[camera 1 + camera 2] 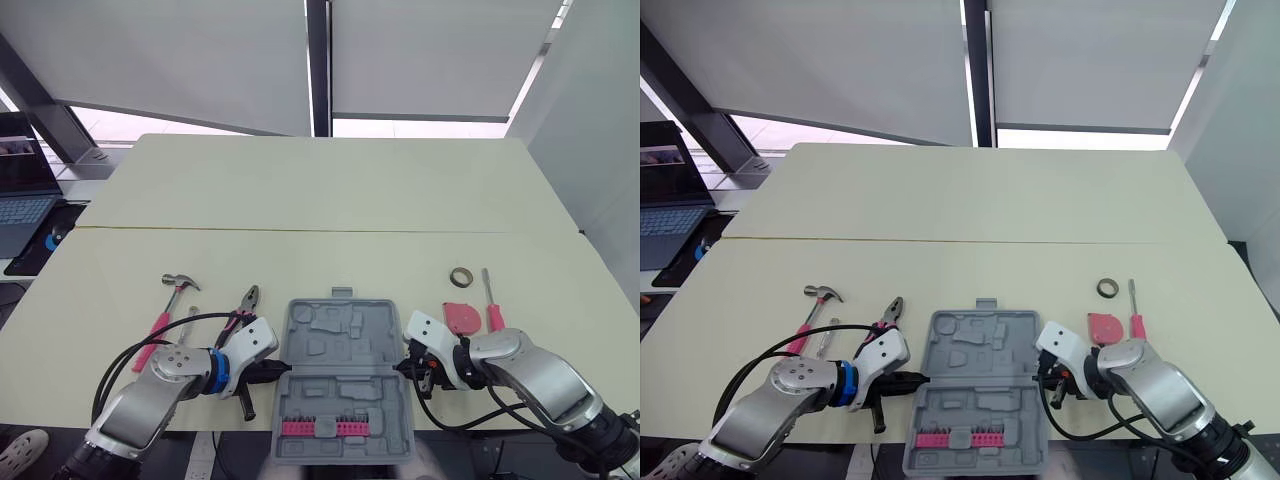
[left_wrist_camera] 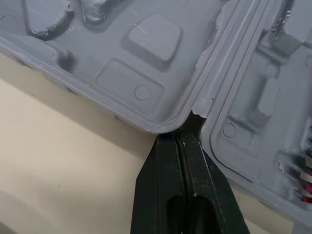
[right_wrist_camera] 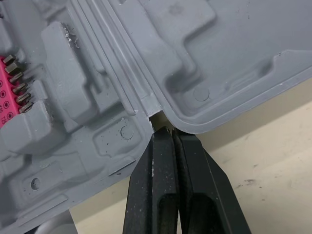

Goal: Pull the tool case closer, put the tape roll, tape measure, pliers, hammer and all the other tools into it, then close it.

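Note:
The grey tool case (image 1: 340, 345) lies open at the table's front middle, with a pink bit strip (image 1: 322, 428) in its near half, which juts past the table edge. My left gripper (image 1: 278, 368) is shut, its tips in the case's left hinge notch (image 2: 195, 114). My right gripper (image 1: 403, 368) is shut too, tips at the right hinge notch (image 3: 155, 117). Left of the case lie the pink-handled hammer (image 1: 168, 305), a small grey tool (image 1: 189, 318) and the pliers (image 1: 242, 308). To the right lie the tape roll (image 1: 460, 277), pink tape measure (image 1: 462, 318) and a pink screwdriver (image 1: 491, 302).
A laptop (image 1: 20, 212) stands on a side desk at the far left. A seam (image 1: 300, 230) crosses the cream table (image 1: 320, 180) halfway back. Black cables (image 1: 130, 355) loop from my left arm over the table near the hammer.

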`<state>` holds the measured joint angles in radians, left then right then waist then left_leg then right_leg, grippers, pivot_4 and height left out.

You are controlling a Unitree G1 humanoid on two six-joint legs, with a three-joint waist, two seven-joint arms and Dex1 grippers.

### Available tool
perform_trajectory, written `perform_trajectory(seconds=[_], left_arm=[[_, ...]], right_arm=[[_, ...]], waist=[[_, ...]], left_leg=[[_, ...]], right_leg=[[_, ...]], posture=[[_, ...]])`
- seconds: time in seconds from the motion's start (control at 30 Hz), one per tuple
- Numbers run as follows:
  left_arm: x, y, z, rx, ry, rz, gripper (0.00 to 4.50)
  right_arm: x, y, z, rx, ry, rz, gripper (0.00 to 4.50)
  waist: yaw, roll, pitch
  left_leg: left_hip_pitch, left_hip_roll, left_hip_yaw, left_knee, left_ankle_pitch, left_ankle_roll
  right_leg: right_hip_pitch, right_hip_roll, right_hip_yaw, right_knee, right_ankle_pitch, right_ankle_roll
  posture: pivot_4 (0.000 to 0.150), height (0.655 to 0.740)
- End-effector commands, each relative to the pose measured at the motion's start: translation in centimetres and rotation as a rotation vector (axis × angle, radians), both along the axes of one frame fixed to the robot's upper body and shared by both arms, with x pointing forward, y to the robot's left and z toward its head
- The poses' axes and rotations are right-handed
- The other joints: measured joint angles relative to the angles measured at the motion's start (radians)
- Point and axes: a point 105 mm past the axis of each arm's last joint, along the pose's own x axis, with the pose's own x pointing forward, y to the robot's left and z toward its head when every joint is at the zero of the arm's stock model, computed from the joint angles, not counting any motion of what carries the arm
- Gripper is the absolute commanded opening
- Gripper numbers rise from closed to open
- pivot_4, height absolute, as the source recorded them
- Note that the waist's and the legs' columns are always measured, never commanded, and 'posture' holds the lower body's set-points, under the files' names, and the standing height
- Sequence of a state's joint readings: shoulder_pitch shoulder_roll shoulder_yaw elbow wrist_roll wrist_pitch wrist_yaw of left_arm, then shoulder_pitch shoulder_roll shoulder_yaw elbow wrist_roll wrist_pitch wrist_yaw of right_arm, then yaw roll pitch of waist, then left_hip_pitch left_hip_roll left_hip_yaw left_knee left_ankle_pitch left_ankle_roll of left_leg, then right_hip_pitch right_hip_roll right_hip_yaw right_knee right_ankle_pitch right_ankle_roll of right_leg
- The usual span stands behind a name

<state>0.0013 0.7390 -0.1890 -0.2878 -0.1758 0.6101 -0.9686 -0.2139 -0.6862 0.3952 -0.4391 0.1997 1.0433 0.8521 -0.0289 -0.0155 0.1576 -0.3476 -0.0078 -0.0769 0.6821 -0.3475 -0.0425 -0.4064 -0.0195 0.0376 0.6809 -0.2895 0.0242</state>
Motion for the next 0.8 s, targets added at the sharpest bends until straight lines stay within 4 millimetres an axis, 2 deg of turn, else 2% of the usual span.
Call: perform_trajectory(seconds=[0.03, 0.3, 0.53, 0.67, 0.73, 0.8], left_arm=[[0.0, -0.7, 1.1, -0.024, -0.039, -0.023, 0.00], [0.4, -0.3, 1.1, -0.011, -0.048, -0.012, 0.00], [0.7, 1.2, 1.6, 0.016, -0.069, 0.009, 0.00], [1.4, 2.6, 2.6, 0.025, -0.103, 0.037, 0.00], [1.6, 3.2, 3.9, 0.000, -0.148, 0.039, 0.00], [1.6, 4.0, 6.0, -0.089, -0.193, 0.073, 0.00]], right_arm=[[-0.7, 0.9, 0.6, 0.031, -0.009, 0.043, 0.06], [-0.4, 0.6, 0.5, 0.027, -0.005, 0.024, 0.06], [0.7, -1.6, 0.7, -0.002, -0.039, -0.071, 0.06], [1.3, -3.9, 1.4, -0.021, -0.075, -0.140, 0.06], [1.5, -4.7, 2.4, -0.013, -0.128, -0.139, 0.06], [2.0, -5.7, 4.0, -0.002, -0.227, -0.133, 0.06]], waist=[[0.000, 0.000, 0.000], [0.000, 0.000, 0.000], [0.000, 0.000, 0.000], [0.000, 0.000, 0.000], [0.001, 0.000, 0.000], [0.000, 0.000, 0.000]], left_leg=[[0.000, 0.000, 0.000, 0.000, 0.000, 0.000], [0.000, 0.000, 0.000, 0.000, 0.000, 0.000], [0.000, 0.000, 0.000, 0.000, 0.000, 0.000], [0.000, 0.000, 0.000, 0.000, 0.000, 0.000], [0.000, 0.000, 0.000, 0.000, 0.000, 0.000], [0.000, 0.000, 0.000, 0.000, 0.000, 0.000]], right_leg=[[0.000, 0.000, 0.000, 0.000, 0.000, 0.000], [0.000, 0.000, 0.000, 0.000, 0.000, 0.000], [0.000, 0.000, 0.000, 0.000, 0.000, 0.000], [0.000, 0.000, 0.000, 0.000, 0.000, 0.000], [0.000, 0.000, 0.000, 0.000, 0.000, 0.000], [0.000, 0.000, 0.000, 0.000, 0.000, 0.000]], posture=[[0.150, 0.7400], [0.150, 0.7400], [0.150, 0.7400], [0.150, 0.7400], [0.150, 0.7400], [0.150, 0.7400]])
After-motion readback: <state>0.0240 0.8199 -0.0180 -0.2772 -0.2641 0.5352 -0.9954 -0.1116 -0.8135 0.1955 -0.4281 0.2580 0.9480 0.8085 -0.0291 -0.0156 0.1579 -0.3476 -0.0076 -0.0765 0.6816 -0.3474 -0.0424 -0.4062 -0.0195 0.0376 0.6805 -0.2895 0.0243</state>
